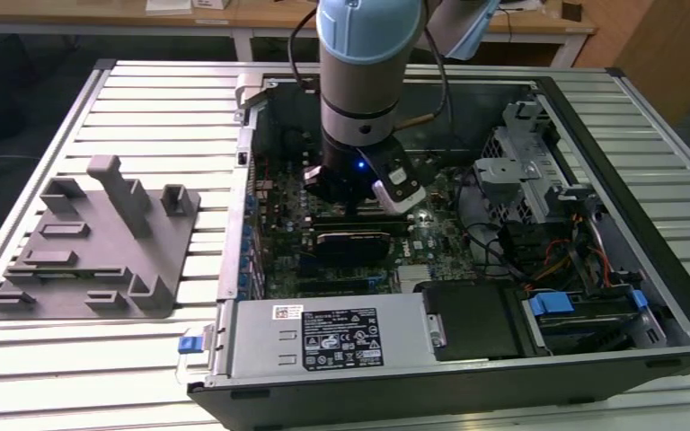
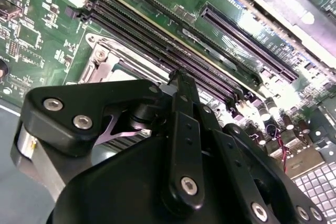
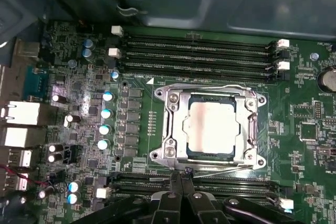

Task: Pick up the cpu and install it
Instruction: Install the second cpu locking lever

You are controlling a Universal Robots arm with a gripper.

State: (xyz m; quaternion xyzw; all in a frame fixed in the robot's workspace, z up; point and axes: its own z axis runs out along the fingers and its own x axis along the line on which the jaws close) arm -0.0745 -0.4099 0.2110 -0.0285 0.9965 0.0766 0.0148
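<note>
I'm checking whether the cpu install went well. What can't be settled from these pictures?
- Whether the cpu sits fully flat: the metal socket frame covers its edges in the first wrist view.
- The socket in the exterior view: the arm blocks it.
- The socket in the second wrist view: the claw body hides most of it.
- The claw tips' lower linkage: cut off by the edge of the first wrist view.

A slatted metal worktable [image 1: 118,99] fills the exterior view, its pale ribs running across. Beyond its far edge stands a light wooden desk [image 1: 261,18] with white legs. A wooden cabinet panel [image 1: 668,45] rises at the exterior view's right. The floor [image 1: 15,81] is dark.
</note>
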